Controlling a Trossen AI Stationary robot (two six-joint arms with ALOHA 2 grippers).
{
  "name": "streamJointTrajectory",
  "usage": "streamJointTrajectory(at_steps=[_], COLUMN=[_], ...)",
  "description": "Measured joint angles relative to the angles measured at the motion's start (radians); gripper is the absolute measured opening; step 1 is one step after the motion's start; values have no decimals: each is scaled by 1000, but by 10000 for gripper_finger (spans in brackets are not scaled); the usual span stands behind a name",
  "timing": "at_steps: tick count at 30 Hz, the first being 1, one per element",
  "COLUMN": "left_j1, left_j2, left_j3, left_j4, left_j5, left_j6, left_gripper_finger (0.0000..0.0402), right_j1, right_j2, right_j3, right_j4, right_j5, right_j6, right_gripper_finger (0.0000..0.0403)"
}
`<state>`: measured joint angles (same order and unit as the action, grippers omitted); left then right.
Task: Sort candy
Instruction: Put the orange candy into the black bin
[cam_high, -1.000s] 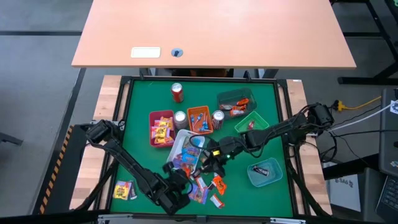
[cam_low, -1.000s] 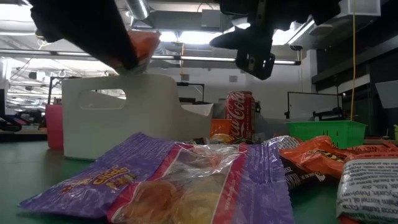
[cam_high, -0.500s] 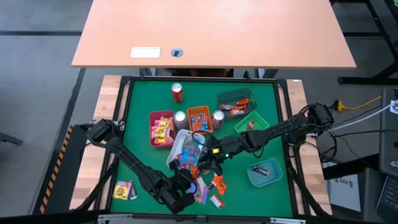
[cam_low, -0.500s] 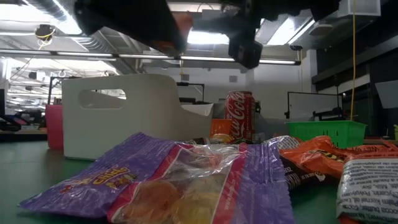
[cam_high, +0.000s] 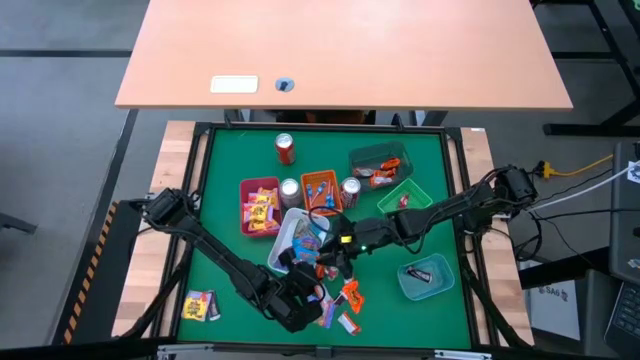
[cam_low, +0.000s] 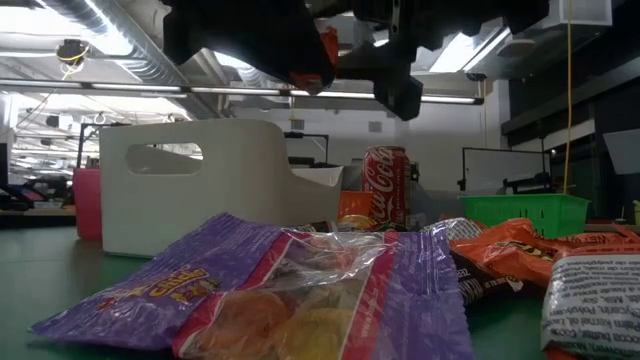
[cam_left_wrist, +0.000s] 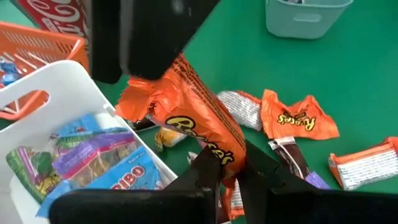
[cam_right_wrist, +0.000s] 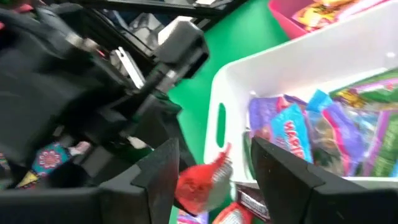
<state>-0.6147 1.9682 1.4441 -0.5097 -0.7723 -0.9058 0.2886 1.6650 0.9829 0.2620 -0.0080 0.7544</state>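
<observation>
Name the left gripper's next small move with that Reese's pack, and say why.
Probably hold it up to the right gripper and release only once that has closed on it. The left gripper is shut on the orange Reese's pack, lifted off the mat beside the white tray, which holds Haribo-type bags, not orange wrappers. The right gripper hangs open nearby.

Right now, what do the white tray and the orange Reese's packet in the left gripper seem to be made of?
The white tray looks like rigid moulded plastic with a matte finish: even walls and a cut-out handle slot. The orange Reese's packet, held in the left gripper, seems to be thin glossy film, perhaps plastic foil: it is crinkled, with shiny printed lettering.
</observation>
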Motion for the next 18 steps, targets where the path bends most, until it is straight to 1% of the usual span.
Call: streamJointTrajectory(at_steps=[8,11,14,18], left_j1=[9,9,9,10], left_j2=[0,0,0,0], left_j3=[0,0,0,0], left_j4=[6,6,6,5], left_j5=[-51,-53,-52,-49], left_j6=[0,0,0,0], left_gripper_finger=[27,27,27,27], right_j1=[0,0,0,0], right_j2=[0,0,0,0], right_j3=[0,0,0,0], right_j4=[-32,-33,-31,-30], right_j5=[0,-1,-2,-3], right_j6=[-1,-1,-1,-1], right_gripper_finger=[200,193,169,121])
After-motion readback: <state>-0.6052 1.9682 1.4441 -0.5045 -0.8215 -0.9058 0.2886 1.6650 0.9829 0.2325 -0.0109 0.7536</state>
